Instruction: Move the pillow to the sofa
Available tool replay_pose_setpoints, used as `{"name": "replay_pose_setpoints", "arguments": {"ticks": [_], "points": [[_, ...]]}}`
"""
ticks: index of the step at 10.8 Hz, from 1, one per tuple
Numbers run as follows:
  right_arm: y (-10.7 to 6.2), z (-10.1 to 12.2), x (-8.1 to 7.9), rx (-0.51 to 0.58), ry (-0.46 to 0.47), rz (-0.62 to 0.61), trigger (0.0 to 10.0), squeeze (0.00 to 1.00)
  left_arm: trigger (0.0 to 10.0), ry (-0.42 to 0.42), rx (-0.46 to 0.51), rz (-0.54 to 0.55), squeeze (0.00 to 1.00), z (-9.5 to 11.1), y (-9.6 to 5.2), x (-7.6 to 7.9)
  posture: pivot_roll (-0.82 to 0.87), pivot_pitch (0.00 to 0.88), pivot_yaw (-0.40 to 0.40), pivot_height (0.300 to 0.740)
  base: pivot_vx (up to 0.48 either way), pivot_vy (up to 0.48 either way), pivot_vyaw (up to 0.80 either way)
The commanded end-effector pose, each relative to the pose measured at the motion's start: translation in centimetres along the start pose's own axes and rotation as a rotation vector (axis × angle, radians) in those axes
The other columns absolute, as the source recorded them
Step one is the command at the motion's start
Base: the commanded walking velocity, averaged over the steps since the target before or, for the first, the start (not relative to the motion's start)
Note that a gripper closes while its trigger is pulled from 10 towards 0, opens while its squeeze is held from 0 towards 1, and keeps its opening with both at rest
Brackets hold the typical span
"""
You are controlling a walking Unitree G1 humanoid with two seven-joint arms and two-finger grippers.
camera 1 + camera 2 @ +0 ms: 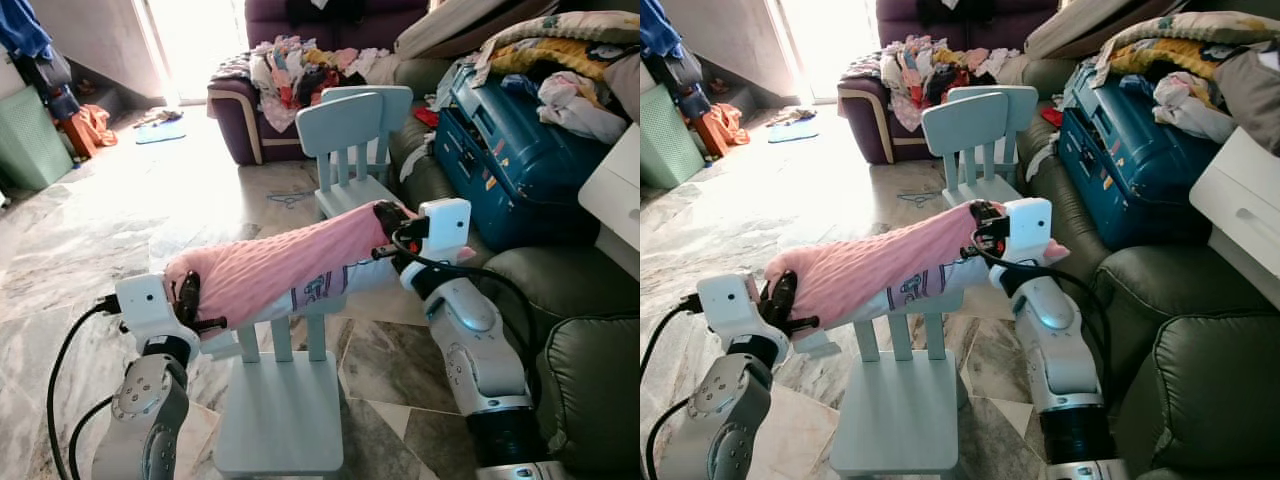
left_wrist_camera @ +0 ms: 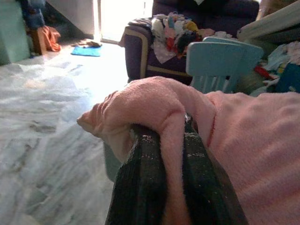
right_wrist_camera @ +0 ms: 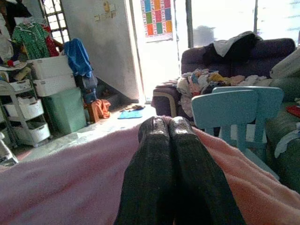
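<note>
A long pink pillow (image 1: 275, 265) with a white printed underside hangs in the air between my two arms, just above the back of a small light-blue chair (image 1: 280, 410). My left gripper (image 1: 190, 300) is shut on its left end, a fold of pink fabric squeezed between the fingers (image 2: 140, 187). My right gripper (image 1: 388, 228) is shut on its right end, the fingers (image 3: 164, 178) pressed together over the fabric. The dark green sofa (image 1: 560, 330) lies to my right, its near cushions bare.
A blue suitcase (image 1: 510, 150) and heaped clothes cover the far part of the green sofa. A second light-blue chair (image 1: 350, 150) stands ahead, beside a purple sofa (image 1: 250, 110) piled with laundry. Open marble floor spreads to the left. A white cabinet edge (image 1: 615, 200) juts in at right.
</note>
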State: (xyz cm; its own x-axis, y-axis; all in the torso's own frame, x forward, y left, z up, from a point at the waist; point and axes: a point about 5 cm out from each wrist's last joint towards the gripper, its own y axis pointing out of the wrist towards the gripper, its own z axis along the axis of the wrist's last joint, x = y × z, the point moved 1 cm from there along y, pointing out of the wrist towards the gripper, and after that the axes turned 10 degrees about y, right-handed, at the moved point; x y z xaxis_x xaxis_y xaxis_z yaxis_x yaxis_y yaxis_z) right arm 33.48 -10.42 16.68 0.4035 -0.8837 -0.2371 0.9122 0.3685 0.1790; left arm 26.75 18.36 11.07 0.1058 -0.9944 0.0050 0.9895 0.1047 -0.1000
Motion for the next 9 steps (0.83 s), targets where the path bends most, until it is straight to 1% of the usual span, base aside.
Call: {"name": "replay_pose_setpoints", "arguments": {"ticks": [1, 2, 4, 9], "points": [[0.15, 0.69, -0.24, 0.025, -0.008, -0.002, 10.0, 0.00, 10.0, 0.007, 0.006, 0.051, 0.00, 0.26, -0.21, -0.95, -0.21, 0.000, 0.066, 0.740, 0.000, 0.000, 0.00], [0.25, 0.25, -0.04, -0.013, -0.014, -0.019, 10.0, 0.00, 10.0, -0.022, -0.001, 0.036, 0.00, 0.22, -0.16, -0.76, -0.21, 0.000, 0.063, 0.740, 0.000, 0.000, -0.76], [0.36, 0.36, 0.00, -0.012, -0.018, -0.016, 10.0, 0.00, 10.0, -0.048, 0.004, 0.027, 0.00, 0.55, 0.12, -0.47, -0.21, 0.000, 0.061, 0.740, 0.000, 0.000, -0.75], [0.39, 0.58, 0.33, -0.019, -0.045, -0.021, 10.0, 0.00, 10.0, -0.087, 0.014, 0.021, 0.00, 0.61, -0.04, -0.23, -0.22, 0.000, 0.051, 0.740, 0.000, 0.000, -0.75]]}}
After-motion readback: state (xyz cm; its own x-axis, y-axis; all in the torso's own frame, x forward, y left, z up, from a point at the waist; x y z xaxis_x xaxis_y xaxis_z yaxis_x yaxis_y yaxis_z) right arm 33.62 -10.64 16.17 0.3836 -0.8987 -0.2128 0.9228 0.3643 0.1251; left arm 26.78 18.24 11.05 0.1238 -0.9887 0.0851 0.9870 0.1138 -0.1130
